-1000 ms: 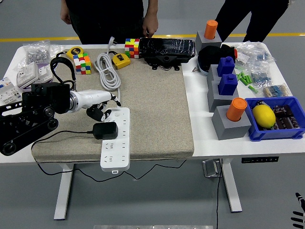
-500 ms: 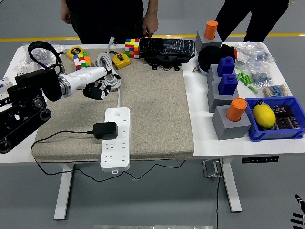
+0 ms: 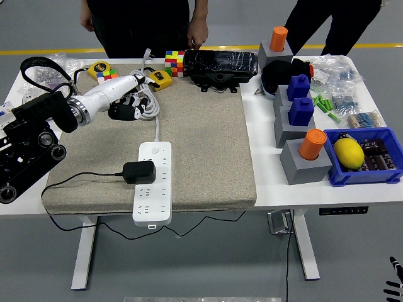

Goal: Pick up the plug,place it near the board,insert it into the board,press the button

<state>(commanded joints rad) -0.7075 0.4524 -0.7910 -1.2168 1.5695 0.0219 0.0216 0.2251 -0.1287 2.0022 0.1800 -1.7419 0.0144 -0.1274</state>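
Looking down over the white counter (image 3: 302, 189), you see the robot's left hand (image 3: 129, 107) raised over the coiled white cable (image 3: 141, 94) at the far left of the grey felt mat (image 3: 201, 126), fingers curled loosely and holding nothing. Your task's black plug adapter (image 3: 138, 171) already sits seated in the white power strip (image 3: 153, 182), near the mat's front edge, with its black cord (image 3: 75, 179) trailing left. The strip's round button (image 3: 155, 150) lies at its far end, well apart from the hand. Watch that arm: it hangs just above the cable, so a careless sweep could snag the coil and drag the strip. The rainbow puzzle cubes (image 3: 175, 63) could also get knocked. The right hand (image 3: 393, 286) barely shows at the lower right corner; its fingers cannot be judged.
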